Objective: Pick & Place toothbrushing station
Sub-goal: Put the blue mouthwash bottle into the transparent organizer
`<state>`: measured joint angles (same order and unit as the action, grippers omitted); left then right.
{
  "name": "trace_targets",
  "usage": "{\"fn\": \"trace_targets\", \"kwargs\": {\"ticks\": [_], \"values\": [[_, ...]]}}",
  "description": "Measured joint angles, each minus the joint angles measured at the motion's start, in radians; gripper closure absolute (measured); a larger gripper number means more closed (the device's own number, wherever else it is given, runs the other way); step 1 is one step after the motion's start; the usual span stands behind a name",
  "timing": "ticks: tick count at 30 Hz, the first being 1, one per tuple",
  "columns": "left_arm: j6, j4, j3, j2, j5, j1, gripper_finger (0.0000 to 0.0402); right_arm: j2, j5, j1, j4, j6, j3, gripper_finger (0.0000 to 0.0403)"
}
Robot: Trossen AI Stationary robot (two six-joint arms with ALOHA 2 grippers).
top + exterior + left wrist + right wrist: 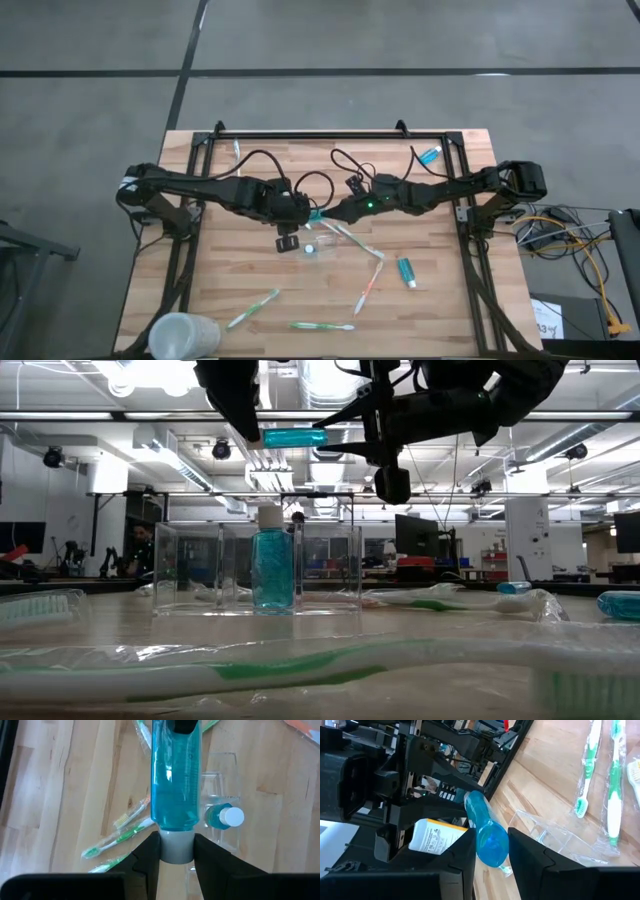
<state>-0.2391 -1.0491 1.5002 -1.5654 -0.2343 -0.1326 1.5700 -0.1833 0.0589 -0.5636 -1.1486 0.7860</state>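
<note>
Blue tube (pixel 175 775) hangs pinched at both ends, left gripper (pixel 176 851) on its white cap, right gripper (pixel 490 851) on its base, just above the clear holder (pixel 256 568); one tube already stands inside; toothbrushes (pixel 323 326) lie scattered.

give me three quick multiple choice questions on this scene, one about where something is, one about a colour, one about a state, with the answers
1. Where is the frosted white cup?
A. near corner on the left arm's side
B. centre of table
C. far rail

2. What colour is the tube held above the clear holder?
A. orange
B. blue
C. green

3. How is the small bottle inside the holder standing?
A. upright, white cap up
B. on its side
C. upside down

Answers: 1 A, the high view shows it at that corner. 2 B, it shows blue between the left gripper and right gripper. 3 A, the low view shows the cap on top.
</note>
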Motion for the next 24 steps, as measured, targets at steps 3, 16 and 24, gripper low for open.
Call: {"fn": "trace_targets", "kwargs": {"ticks": [3,16,24], "values": [[-0.047,0.001,0.0,-0.001,0.001,0.0,0.0291,0.0,0.0,0.0,0.0,0.0,0.0,0.0303],[-0.024,0.006,0.0,-0.003,0.001,0.0,0.0229,0.0,0.002,0.0,0.007,-0.004,0.0,0.0303],[-0.006,0.003,0.006,-0.002,0.007,0.0,0.0227,0.0,0.002,0.0,0.006,-0.004,0.0,0.0303]]}}
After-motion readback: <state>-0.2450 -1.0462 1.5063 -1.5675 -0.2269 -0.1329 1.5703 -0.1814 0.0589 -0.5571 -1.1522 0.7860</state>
